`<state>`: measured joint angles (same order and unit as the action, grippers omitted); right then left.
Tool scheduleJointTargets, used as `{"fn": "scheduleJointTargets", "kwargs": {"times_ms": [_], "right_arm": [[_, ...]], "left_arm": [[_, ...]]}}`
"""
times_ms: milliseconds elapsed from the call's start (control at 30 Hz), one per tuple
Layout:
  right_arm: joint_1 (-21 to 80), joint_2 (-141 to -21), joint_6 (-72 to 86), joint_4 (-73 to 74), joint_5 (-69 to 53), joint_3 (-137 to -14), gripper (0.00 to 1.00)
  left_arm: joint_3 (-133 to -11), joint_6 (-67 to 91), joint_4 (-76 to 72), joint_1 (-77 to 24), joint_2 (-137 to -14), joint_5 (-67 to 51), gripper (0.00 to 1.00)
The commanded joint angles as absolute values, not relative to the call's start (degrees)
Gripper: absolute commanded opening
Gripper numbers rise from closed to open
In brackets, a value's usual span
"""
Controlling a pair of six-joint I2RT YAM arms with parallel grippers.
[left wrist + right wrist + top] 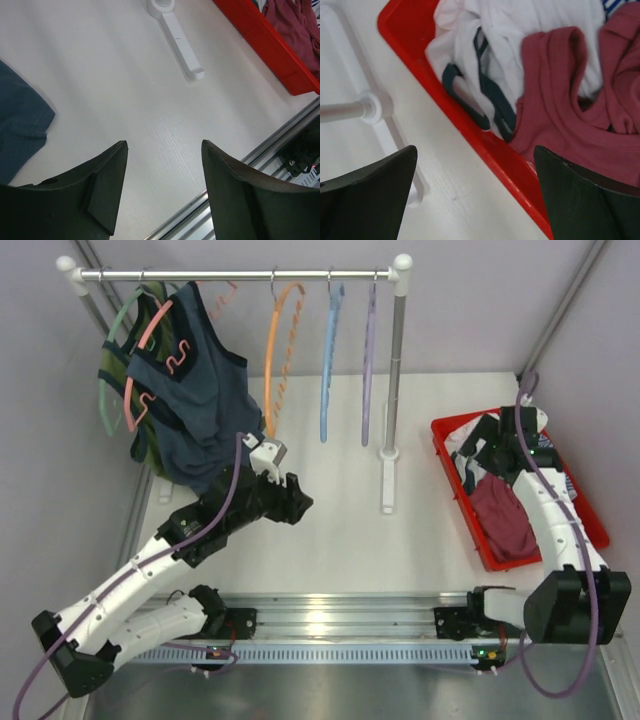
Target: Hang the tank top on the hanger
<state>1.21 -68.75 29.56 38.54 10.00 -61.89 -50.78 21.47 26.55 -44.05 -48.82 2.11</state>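
Left arm (130, 580) reaches forward, right arm (545, 515) stretches ahead, the left with jaws part open, the right with jaws spread wide.

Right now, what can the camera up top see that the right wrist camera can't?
Only the top camera shows the rail with its hangers, including the orange hanger, the blue-grey top hanging at the left, and the left arm. The right wrist camera shows the dark trim on the white top, framed by its open fingers. Both show the red bin, the maroon tank top lying in it, and the rack's white foot.
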Motion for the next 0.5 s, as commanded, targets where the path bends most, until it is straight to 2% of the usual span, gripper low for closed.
{"fn": "scheduleJointTargets", "kwargs": {"times_ms": [0, 200, 467], "right_arm": [[-6.21, -70.4, 28.74, 37.0, 12.56, -63.37, 1.0], [-16.24, -74.87, 28.04, 32.36, 10.55, -59.07, 0.98], [-18.37, -86.11, 29.88, 24.26, 6.51, -56.95, 0.87]], "left_arm": [[-53.88, 20.39, 23.82, -44.3, -49.83, 0.62, 0.66], [-52.47, 20.92, 22.41, -44.3, -51.15, -2.02, 0.66], [-52.12, 21.01, 21.88, -44.3, -52.56, -3.25, 0.66]]}}
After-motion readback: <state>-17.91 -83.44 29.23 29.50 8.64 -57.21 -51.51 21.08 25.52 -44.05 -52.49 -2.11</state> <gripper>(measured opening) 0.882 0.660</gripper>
